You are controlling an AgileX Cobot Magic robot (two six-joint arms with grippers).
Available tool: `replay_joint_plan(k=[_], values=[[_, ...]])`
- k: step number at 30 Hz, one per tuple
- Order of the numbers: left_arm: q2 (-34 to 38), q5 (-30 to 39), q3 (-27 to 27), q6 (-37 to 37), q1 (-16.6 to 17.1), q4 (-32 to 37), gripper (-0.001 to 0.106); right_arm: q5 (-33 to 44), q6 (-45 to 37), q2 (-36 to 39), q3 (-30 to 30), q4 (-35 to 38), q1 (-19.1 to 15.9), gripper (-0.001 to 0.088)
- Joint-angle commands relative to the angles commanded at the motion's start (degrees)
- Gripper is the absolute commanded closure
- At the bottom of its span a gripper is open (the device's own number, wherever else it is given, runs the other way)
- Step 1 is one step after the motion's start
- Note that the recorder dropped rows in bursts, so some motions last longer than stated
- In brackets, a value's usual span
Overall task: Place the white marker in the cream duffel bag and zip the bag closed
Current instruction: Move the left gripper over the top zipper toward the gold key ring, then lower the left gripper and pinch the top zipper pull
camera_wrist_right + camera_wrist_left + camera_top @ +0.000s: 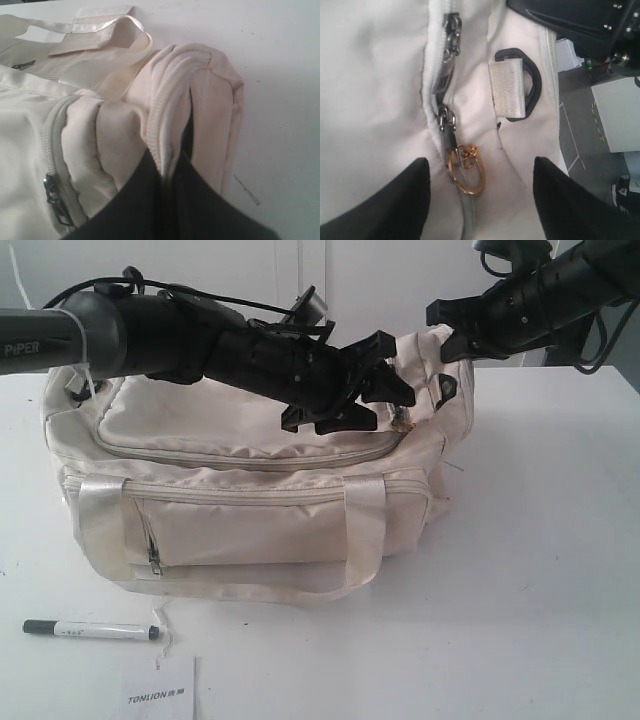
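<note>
The cream duffel bag (250,510) sits mid-table. The white marker (90,629) lies on the table in front of the bag's left end, dark cap pointing left, far from both grippers. My left gripper (385,405) hovers open over the bag's right top end. In the left wrist view its fingers (405,200) straddle the zipper pull with a gold ring (466,170), apart from it. My right gripper (448,348) is shut on a fold of fabric at the bag's right end (167,150), by the zipper's end, and holds it up.
A white "TONLION" card (160,695) lies at the front edge near the marker. A black D-ring (532,85) on a webbing tab sits beside the zipper. The bag's front handle (365,520) hangs down. White table (540,570) extends to the right.
</note>
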Motion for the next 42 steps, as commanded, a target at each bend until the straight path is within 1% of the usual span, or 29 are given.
replay_joint_plan(k=[7,9,15,19,21,23,25,28,30,36,42], values=[[0.27,-5.1,0.0,-0.1,-2.67,0.22,0.042,0.0,0.0,0.0,0.0,0.0,0.0,0.0868],[0.53,-5.19,0.0,-0.13,-2.67,0.22,0.043,0.0,0.0,0.0,0.0,0.0,0.0,0.0868],[1.33,-5.43,0.0,-3.43,-2.67,1.1,0.044,0.0,0.0,0.0,0.0,0.0,0.0,0.0868],[1.22,-6.78,0.0,-3.43,-2.67,1.4,0.044,0.0,0.0,0.0,0.0,0.0,0.0,0.0868],[0.82,-7.54,0.0,-3.43,-2.54,2.22,0.044,0.0,0.0,0.0,0.0,0.0,0.0,0.0868],[0.56,-8.62,-0.09,-3.43,-2.54,4.64,0.044,0.0,0.0,0.0,0.0,0.0,0.0,0.0868],[0.57,-8.62,-0.54,-3.68,-2.54,7.0,0.044,0.0,0.0,0.0,0.0,0.0,0.0,0.0868],[0.68,-9.16,-0.66,-6.81,-2.54,10.3,0.044,0.0,0.0,0.0,0.0,0.0,0.0,0.0868],[0.93,-9.16,-0.66,-9.3,-2.54,10.3,0.044,0.0,0.0,0.0,0.0,0.0,0.0,0.0868],[0.93,-8.56,-0.66,-9.4,-3.24,10.3,0.044,0.0,0.0,0.0,0.0,0.0,0.0,0.0868],[0.93,-8.52,-0.66,-9.4,-4.97,10.06,0.044,0.0,0.0,0.0,0.0,0.0,0.0,0.0868]])
